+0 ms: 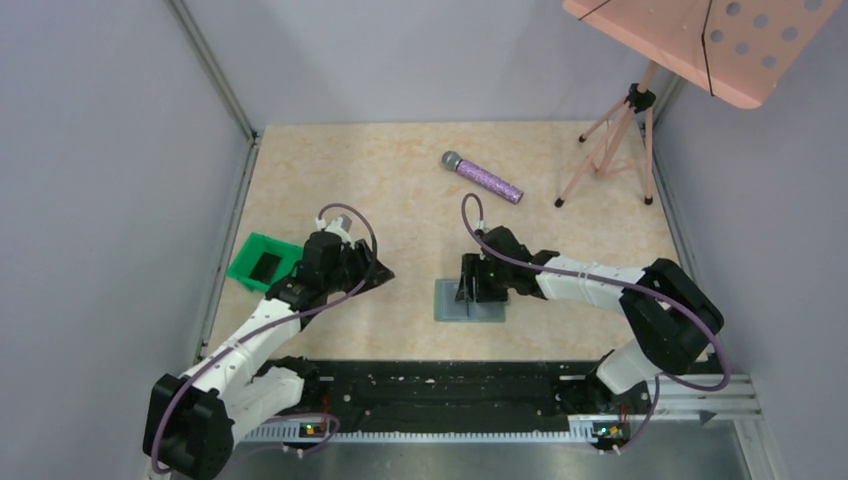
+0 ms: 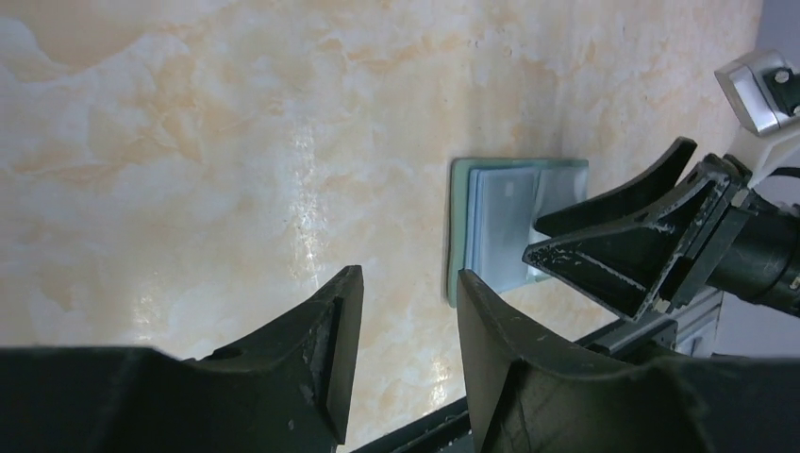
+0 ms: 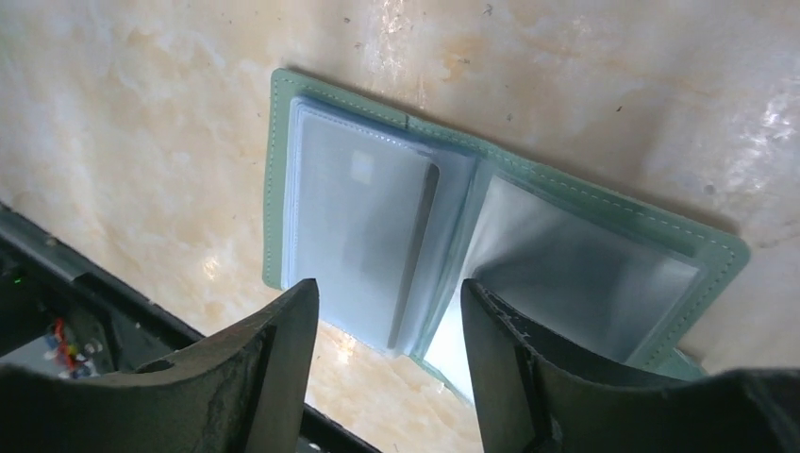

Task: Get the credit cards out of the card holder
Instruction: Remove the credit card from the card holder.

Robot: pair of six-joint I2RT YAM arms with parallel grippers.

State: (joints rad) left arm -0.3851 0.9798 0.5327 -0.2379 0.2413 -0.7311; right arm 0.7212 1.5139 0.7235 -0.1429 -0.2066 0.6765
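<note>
Right hand (image 3: 387,294) and left hand (image 2: 408,283) gape; card holder (image 3: 604,269) open on marbled beige table (image 1: 400,180), grey walls (image 1: 100,150) around.

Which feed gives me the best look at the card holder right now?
Right wrist: the card holder lies open and fills most of the frame, with its clear sleeves visible. Top external shows it small, partly under the right gripper. Left wrist sees it farther off, partly hidden by that gripper.
</note>
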